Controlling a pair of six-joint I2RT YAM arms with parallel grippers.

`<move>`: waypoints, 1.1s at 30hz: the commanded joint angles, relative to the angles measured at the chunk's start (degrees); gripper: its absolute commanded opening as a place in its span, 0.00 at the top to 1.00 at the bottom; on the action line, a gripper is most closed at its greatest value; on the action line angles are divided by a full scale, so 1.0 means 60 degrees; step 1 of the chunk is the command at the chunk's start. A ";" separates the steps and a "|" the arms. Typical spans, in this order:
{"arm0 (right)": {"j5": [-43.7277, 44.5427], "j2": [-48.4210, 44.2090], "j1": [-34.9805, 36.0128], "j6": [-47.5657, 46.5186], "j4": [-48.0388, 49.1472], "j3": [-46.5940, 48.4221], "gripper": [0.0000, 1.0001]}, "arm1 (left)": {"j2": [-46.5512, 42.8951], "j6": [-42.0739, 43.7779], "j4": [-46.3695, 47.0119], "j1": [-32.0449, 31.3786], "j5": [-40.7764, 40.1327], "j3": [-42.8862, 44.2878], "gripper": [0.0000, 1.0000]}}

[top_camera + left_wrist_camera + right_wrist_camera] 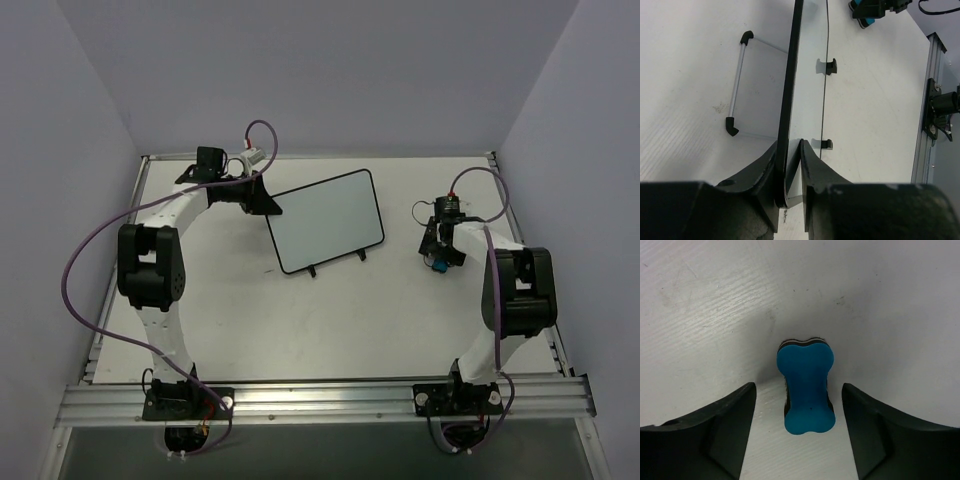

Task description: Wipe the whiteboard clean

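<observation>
Even, soft overhead light; sharp overview, softer wrist views.
The table [400, 330] is lit evenly from above, with only faint shadows cast on it. A pale sheen is seen on the whiteboard [330, 222], without hard glare. In the right wrist view a soft shadow is gathered around the blue eraser [806, 390], and the near fingers [705, 435] are rendered dark and slightly blurred; the whiteboard's edge is drawn slightly bowed in the left wrist view.

block: whiteboard [328, 222] (propped, mid-table) | gap: between whiteboard, eraser [438, 265]
</observation>
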 commanded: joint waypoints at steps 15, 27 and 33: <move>0.0380 -0.1796 -0.0041 -0.0027 -0.0460 -0.0105 0.15 | -0.0196 0.0439 0.0382 0.0057 -0.1329 0.0010 0.43; 0.0278 -0.2177 -0.0026 -0.0144 -0.0504 -0.0120 0.09 | -0.0942 0.0336 0.0398 0.0057 -0.1855 -0.0122 0.06; 0.0248 -0.2924 0.0033 -0.0276 -0.0416 -0.0223 0.00 | -0.2537 0.0351 -0.0042 -0.0191 -0.4138 -0.0064 0.06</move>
